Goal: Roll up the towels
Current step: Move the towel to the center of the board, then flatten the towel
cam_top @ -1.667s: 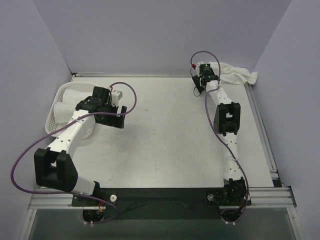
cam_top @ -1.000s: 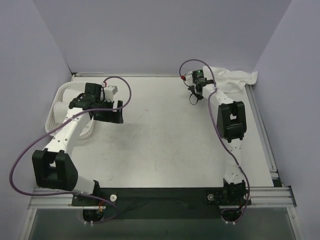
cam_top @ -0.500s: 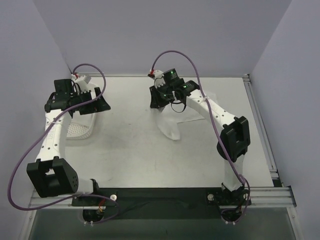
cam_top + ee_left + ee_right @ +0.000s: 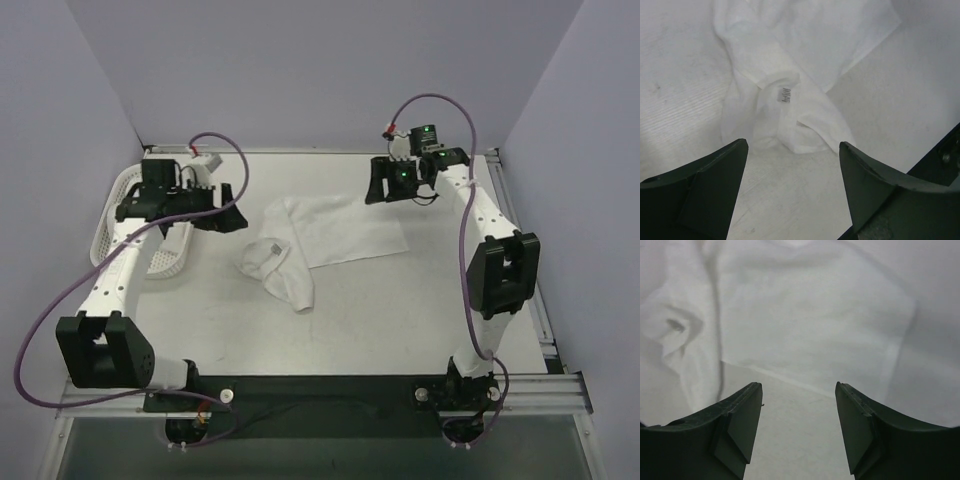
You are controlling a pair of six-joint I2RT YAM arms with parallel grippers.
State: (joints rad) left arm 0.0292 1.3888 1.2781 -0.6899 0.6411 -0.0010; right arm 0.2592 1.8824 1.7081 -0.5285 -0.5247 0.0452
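On table (image 4: 420,300) centre: towel (image 4: 340,235) half-spread, left end bunched.

Pale grey tabletop (image 4: 380,320), lightly scuffed, boxed in at back and both sides by plain lavender walls (image 4: 300,70); aluminium rail (image 4: 545,392) along the near edge, a side rail (image 4: 545,340) down the right; soft even light, faint shadows.

No lettering is showing clearly enough to be read. A small label (image 4: 784,94) is lying on the crumpled part of the towel (image 4: 805,50), carrying a few dark printed lines that are blurring into marks in the left wrist view.
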